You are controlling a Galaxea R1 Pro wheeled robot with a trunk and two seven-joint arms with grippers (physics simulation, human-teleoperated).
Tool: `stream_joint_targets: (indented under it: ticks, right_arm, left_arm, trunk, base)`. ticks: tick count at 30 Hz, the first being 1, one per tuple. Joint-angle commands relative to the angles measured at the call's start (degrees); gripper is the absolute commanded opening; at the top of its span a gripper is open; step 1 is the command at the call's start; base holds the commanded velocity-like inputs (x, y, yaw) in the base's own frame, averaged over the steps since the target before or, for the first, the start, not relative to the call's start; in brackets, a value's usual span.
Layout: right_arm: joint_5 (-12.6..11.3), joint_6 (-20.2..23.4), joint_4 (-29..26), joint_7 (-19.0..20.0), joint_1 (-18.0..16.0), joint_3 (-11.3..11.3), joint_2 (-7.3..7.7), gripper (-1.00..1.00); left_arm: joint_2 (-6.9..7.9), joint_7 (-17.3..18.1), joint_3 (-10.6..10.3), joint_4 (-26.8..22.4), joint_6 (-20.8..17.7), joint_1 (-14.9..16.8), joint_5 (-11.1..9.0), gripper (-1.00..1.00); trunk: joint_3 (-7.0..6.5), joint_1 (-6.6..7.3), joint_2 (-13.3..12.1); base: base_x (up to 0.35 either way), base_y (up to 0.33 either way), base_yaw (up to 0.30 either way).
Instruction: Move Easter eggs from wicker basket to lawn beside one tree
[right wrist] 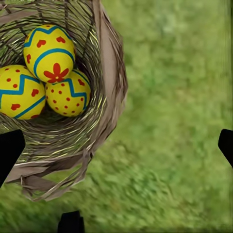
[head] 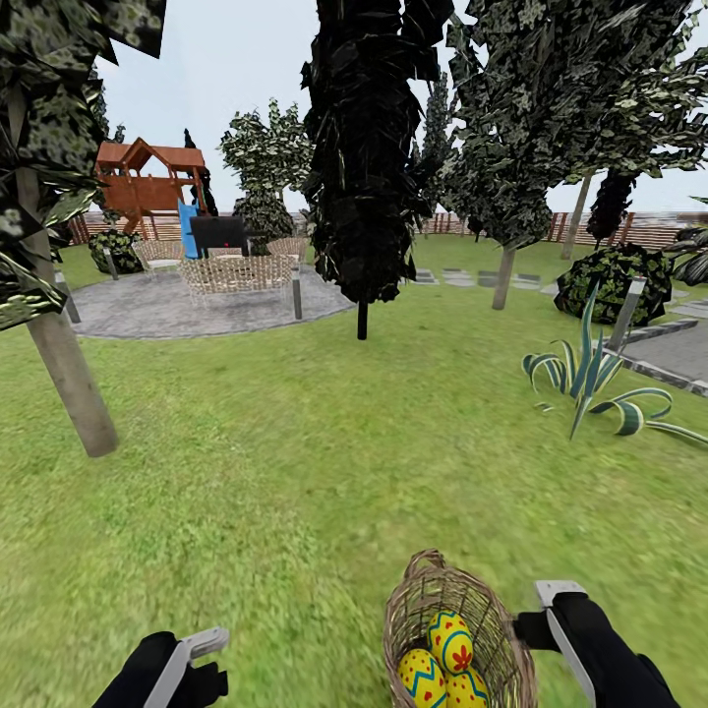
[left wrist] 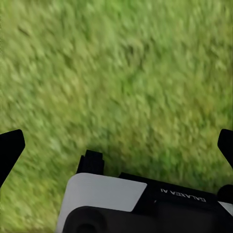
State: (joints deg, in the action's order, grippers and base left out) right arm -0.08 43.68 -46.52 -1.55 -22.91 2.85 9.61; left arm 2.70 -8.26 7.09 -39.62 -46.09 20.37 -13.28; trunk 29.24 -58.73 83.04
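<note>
Three yellow eggs nestle in wicker basket on lawn.

Three Easter eggs: yellow with blue zigzag/arc bands and red marks, one with a red flower motif plus hearts, one with red dots, one with red hearts. Wicker basket is brown-tan open weave; lawn mottled green. Tree trunk pale grey-brown, crown dark with pale speckles; grippers black with white panels.
</note>
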Motion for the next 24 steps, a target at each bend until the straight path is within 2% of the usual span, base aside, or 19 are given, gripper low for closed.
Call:
stream_joint_targets:
  ticks: [1,12,24]
  right_arm:
    - [-0.1,0.3,-0.1,-0.1,0.0,0.2,0.08,1.0]
    - [-0.1,0.3,-0.1,-0.1,0.0,0.4,0.15,1.0]
    - [-0.2,0.3,-0.1,-0.1,0.0,0.4,0.07,1.0]
  left_arm:
    - [-0.03,-0.5,0.0,-0.1,-0.2,0.0,-0.6,1.0]
    - [-0.02,-0.4,0.0,-0.1,-0.2,0.0,-0.6,1.0]
    - [-0.05,-0.4,0.0,-0.1,-0.2,0.0,-0.6,1.0]
  trunk:
    - [0.06,0.0,0.0]
    - [0.06,0.0,0.0]
    - [2.22,-2.63,4.8]
  base:
    - [0.0,0.0,0.0]
    - [0.0,0.0,0.0]
    - [0.0,0.0,0.0]
